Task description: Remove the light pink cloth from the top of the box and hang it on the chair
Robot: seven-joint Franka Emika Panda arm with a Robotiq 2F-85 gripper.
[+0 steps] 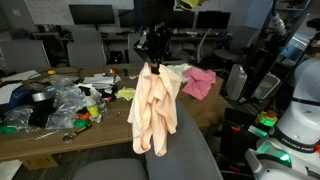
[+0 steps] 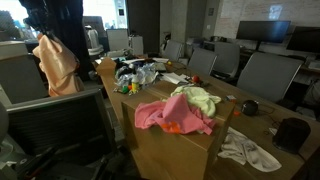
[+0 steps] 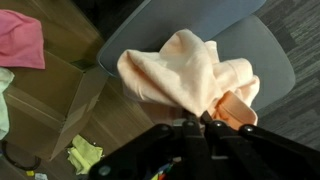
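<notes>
An office: dark monitors (image 2: pixel 258 32), rows of grey office chairs (image 2: pixel 262 72), and a cluttered wooden table (image 2: pixel 170 150).

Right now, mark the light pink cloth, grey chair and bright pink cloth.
light pink cloth (image 1: pixel 155 110): exterior view, hanging middle.
grey chair (image 3: pixel 255 45): wrist view, bare upholstery.
bright pink cloth (image 2: pixel 160 110): exterior view, centre.

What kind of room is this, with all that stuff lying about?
Most likely a shared office or lab. Computer monitors line the back, swivel chairs stand in rows in front of them, and a cluttered wooden table fills the middle.
</notes>
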